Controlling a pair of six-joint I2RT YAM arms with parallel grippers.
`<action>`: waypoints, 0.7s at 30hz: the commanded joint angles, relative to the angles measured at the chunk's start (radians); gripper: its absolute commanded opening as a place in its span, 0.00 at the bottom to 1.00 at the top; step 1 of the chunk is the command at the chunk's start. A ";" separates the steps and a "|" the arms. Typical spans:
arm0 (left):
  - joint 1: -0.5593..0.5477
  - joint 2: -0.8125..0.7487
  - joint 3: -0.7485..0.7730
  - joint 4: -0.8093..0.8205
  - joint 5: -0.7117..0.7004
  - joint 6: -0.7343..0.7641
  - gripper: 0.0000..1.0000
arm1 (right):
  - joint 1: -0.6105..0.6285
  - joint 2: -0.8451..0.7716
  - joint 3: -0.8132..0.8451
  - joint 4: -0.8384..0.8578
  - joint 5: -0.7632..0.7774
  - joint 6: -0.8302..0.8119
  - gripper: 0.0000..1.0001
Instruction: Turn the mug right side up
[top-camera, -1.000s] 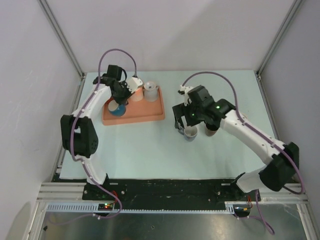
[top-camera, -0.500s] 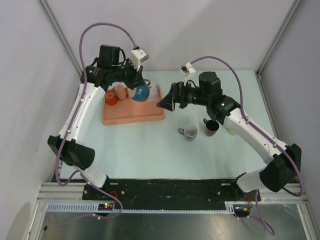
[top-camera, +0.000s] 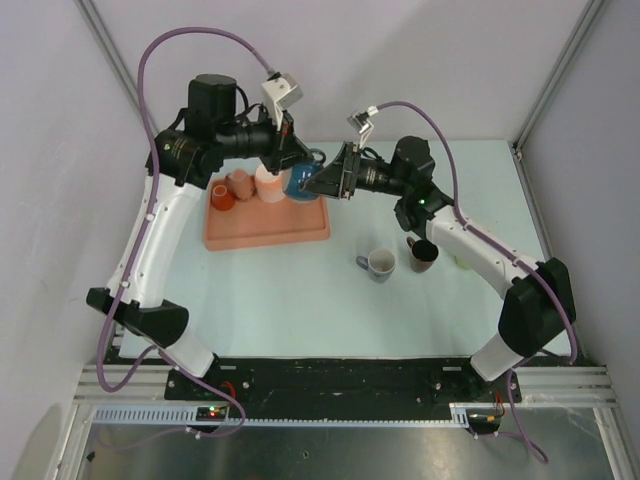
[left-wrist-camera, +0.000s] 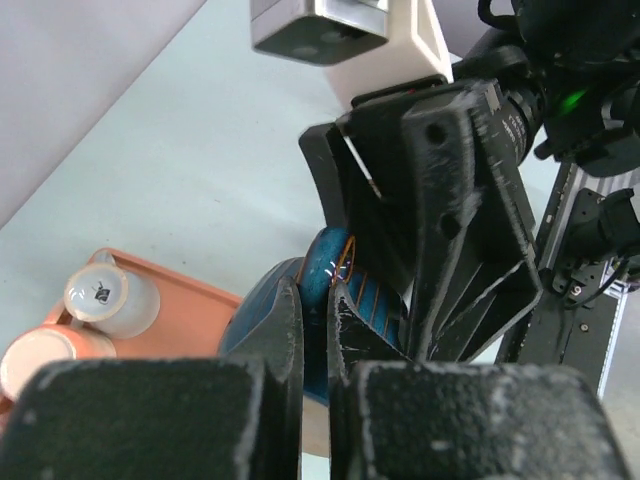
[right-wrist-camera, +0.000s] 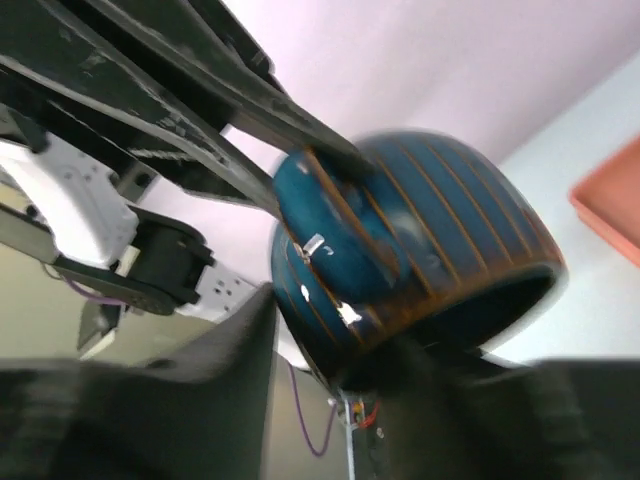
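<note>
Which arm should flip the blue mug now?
Probably the right. The left gripper only pinches the blue mug by its handle above the tray, while the right gripper has fingers either side of the mug's body, ready to turn it.

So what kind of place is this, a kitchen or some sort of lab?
Most likely a robotics test cell, not a kitchen: a left arm and right arm bolted to a rail at the table edge, plain white panels in metal framing around it, and mugs on a tray as props.

no readable text, mark on white cup perhaps logo
</note>
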 joint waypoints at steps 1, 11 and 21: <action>-0.038 -0.020 0.037 0.027 0.068 -0.065 0.00 | 0.008 0.043 0.020 0.306 -0.102 0.215 0.31; 0.059 -0.038 -0.067 0.027 -0.146 -0.012 0.98 | 0.068 -0.073 0.074 -0.594 0.358 -0.417 0.00; 0.314 0.087 -0.130 0.028 -0.349 0.035 1.00 | 0.284 0.113 0.116 -1.061 0.634 -0.686 0.00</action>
